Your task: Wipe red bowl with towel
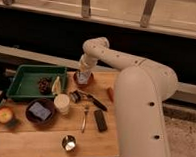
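Note:
The red bowl (85, 82) sits at the back of the wooden table (47, 140), right of a green tray. My gripper (82, 75) points down into the bowl from the white arm (117, 61) that arches over the table's right side. A pale towel (81, 78) is bunched under the gripper tip and pressed into the bowl. The fingers themselves are hidden behind the wrist and the cloth.
The green tray (22, 78) holds dark grapes (43, 83) and a yellow piece (56, 86). A white cup (62, 103), a dark bowl with a blue sponge (39, 111), an apple (4, 115), a fork (84, 117), a black remote (100, 120), a black-handled tool (90, 99) and a small metal cup (68, 142) lie in front.

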You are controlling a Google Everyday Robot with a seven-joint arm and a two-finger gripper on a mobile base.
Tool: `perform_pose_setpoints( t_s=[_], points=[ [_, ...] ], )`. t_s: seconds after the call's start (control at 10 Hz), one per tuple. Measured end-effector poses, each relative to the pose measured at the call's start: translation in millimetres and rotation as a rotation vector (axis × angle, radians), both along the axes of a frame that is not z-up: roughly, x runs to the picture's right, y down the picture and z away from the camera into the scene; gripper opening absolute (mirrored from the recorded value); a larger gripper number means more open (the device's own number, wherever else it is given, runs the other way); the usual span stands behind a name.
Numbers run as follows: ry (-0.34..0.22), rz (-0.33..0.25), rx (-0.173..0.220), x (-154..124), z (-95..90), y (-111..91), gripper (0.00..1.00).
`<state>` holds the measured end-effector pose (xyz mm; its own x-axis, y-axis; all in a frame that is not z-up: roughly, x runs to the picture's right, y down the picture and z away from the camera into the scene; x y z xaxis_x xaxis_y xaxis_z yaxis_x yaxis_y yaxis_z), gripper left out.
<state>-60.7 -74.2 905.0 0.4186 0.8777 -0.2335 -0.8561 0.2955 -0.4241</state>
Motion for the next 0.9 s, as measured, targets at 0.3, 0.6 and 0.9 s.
perform_pose_setpoints(
  t_s=[0.3,0.6,0.9],
  points=[
    [0.003,-0.007,0.004,-6,13.5,-17,0.0],
    [-0.029,-0.017,-0.004,-44,35.9,-33,0.0],
    [-0.043,-0.038,-0.007,-64,41.7,-36,0.0]
  ],
)
